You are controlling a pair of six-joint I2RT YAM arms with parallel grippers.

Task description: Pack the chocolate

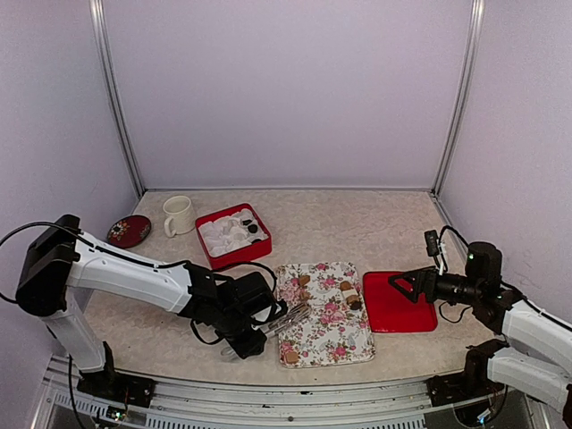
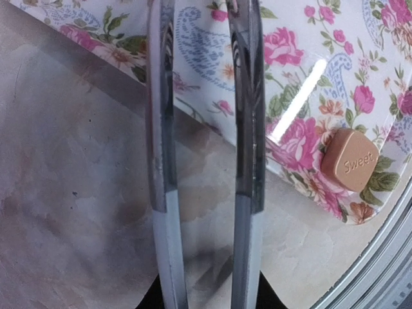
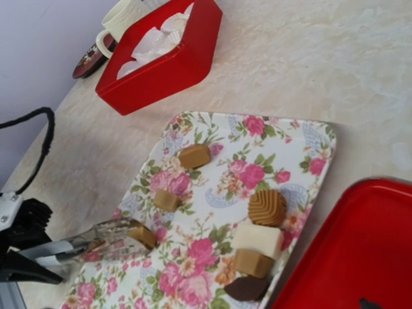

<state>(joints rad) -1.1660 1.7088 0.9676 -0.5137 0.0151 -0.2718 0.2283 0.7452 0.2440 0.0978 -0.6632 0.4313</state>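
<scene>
Top external view puts the floral tray (image 1: pixel 326 335) at the lower middle of the bench (image 1: pixel 375 223). The red box (image 1: pixel 234 257) with its white liner (image 1: pixel 223 237) sits up-left of the tray. A mug (image 1: pixel 179 214) and a dark round dish (image 1: pixel 129 231) lie farther left, and a red lid (image 1: pixel 399 308) is just beside the tray's right edge. The chocolate (image 1: pixel 347 288) lies scattered on the tray, and two dark pieces (image 1: pixel 253 229) sit in the box. The left hand (image 1: pixel 256 346) reaches over the tray's left edge. The right hand (image 1: pixel 404 284) hangs over the lid, too small to tell whether it is apart or together.

Left wrist view alone shows the arms of the metal tongs in the left hand a narrow gap apart with bench between them, their tips cut off at the top. It also shows a tan square piece (image 2: pixel 348 168) stamped "Sweet" near the tray's corner. Right wrist view alone shows a tan piece (image 3: pixel 143 233) at the tips of those tongs. I cannot tell whether it is pinched.
</scene>
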